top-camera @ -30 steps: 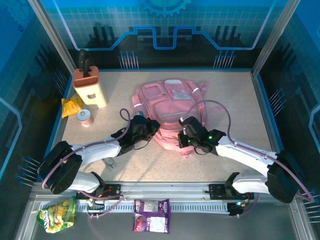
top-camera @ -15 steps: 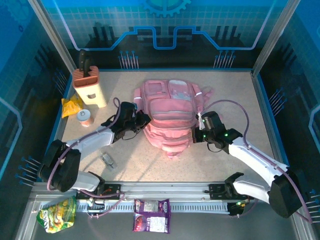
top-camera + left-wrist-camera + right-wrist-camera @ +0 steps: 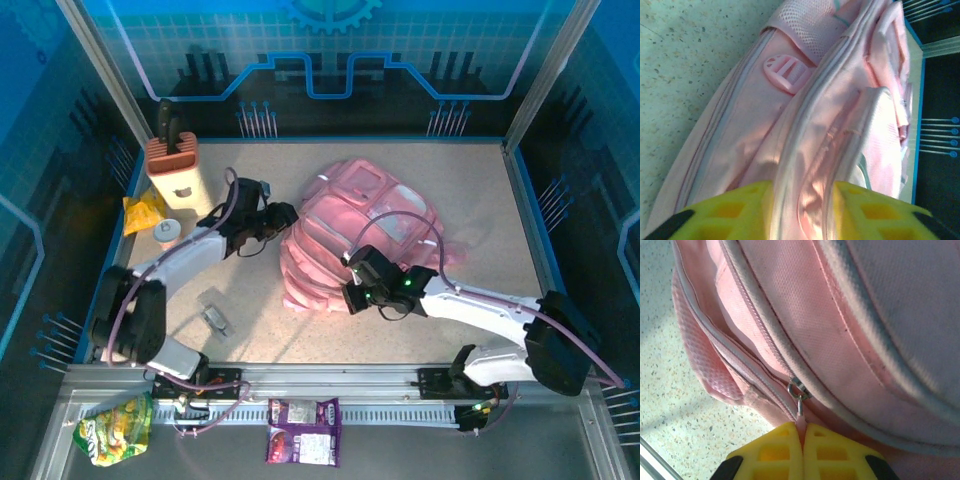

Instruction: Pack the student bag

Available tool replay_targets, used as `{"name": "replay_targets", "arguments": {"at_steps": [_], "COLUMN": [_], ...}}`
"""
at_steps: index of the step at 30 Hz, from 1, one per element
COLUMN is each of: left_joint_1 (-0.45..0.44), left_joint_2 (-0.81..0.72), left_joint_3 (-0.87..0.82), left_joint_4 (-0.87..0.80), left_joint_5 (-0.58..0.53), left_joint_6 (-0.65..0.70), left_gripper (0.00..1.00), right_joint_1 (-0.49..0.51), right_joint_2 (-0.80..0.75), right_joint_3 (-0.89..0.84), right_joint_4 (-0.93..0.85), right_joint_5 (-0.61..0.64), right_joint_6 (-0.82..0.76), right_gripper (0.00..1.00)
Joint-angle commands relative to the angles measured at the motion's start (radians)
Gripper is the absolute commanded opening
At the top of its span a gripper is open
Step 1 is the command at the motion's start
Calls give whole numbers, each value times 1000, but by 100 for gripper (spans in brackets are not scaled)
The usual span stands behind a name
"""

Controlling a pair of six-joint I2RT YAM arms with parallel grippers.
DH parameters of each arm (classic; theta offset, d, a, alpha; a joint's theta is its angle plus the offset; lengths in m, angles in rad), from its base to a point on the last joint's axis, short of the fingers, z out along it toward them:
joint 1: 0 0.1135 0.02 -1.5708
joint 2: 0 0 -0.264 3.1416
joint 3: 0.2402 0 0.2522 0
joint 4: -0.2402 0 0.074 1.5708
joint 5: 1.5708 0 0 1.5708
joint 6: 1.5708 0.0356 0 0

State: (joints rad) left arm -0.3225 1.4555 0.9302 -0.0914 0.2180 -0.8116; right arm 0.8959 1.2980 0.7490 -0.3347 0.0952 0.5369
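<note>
From above, the right arm (image 3: 470,300) hides the near flank of the large soft pink fabric backpack (image 3: 350,215), and the fingertips of the right tool (image 3: 352,290) are lost against it. At the right wrist, the small pink zip pull (image 3: 800,413) vanishes at its lower end between pinched yellow fingers (image 3: 772,447) cut by the bottom edge. The left tool (image 3: 803,192) is cropped likewise. The small grey object (image 3: 213,318) near the near left corner of the counter (image 3: 480,190) is too small to identify.

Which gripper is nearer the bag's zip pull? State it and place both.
Right. The right gripper is shut on the zip pull at the student bag's near side; the left gripper is partly open by its left side.
</note>
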Motion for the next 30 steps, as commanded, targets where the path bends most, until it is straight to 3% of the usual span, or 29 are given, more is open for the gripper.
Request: {"name": "replay_targets", "arguments": {"at_steps": [1,3,8,16,25,30], "left_joint_1": [-6,-47,-252,-468,-540,-547], "left_joint_2": [-161,-246,-379,-253,-192,-142], "left_joint_3": [-93,-186,-364,-359,-422,-393], "left_joint_4": [-42,31,190,313,354,372], "left_joint_5": [-42,-57,-258,-414,-549,-546], "left_joint_6": [-37,-128,-379,-529,-673,-693], "left_gripper": [42,43,53,55,55,52], "right_joint_1": [8,9,11,14,15,15], "right_joint_2": [20,31,42,35,45,57], "right_joint_3": [31,34,40,44,30,23], "right_joint_4": [7,13,16,13,41,60], "right_joint_5": [-20,-22,-12,6,-9,-21], "right_joint_6": [18,13,12,2,-1,-3], "right_gripper": [0,0,0,0,0,0]}}
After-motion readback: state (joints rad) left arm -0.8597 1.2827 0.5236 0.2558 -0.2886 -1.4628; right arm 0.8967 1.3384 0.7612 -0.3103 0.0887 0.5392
